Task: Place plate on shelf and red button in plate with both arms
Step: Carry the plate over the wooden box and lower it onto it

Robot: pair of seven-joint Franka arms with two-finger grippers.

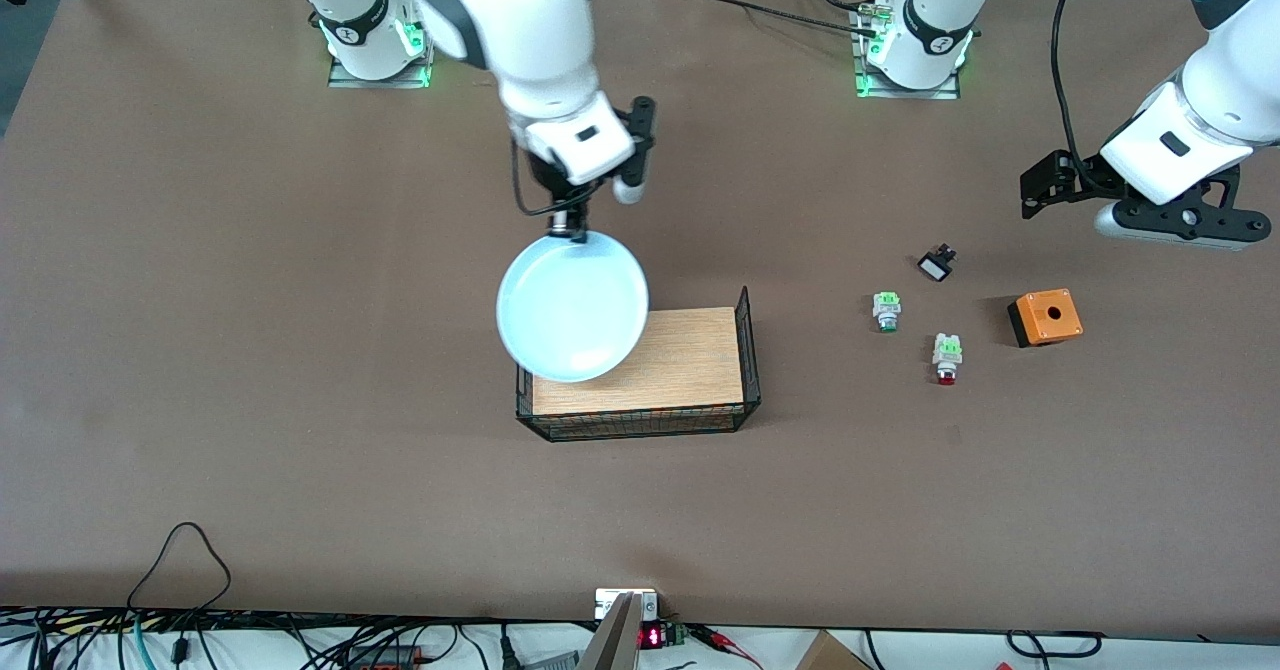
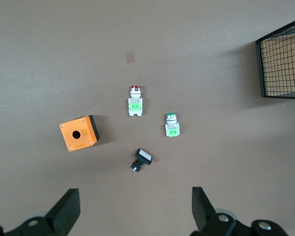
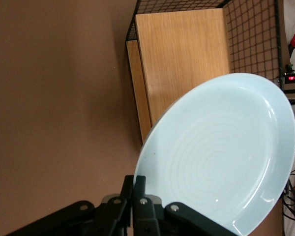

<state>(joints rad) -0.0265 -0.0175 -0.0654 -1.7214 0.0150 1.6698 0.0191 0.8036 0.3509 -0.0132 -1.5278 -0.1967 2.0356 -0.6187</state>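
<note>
The pale light-blue plate [image 1: 572, 305] hangs tilted over the wire basket's [image 1: 748, 352] end toward the right arm. My right gripper [image 1: 570, 233] is shut on the plate's rim; in the right wrist view the fingers [image 3: 139, 184] clamp the plate [image 3: 221, 157] edge. The red button [image 1: 946, 358] lies on the table toward the left arm's end, red cap toward the front camera. It also shows in the left wrist view [image 2: 135, 102]. My left gripper [image 1: 1045, 188] hovers open and empty above the table near the switches; its fingertips [image 2: 64, 211] stand wide apart.
The basket holds a wooden board [image 1: 690, 355]. A green-tipped switch [image 1: 886, 311], a small black switch [image 1: 937, 264] and an orange box with a hole [image 1: 1045, 317] lie around the red button. Cables run along the table's front edge.
</note>
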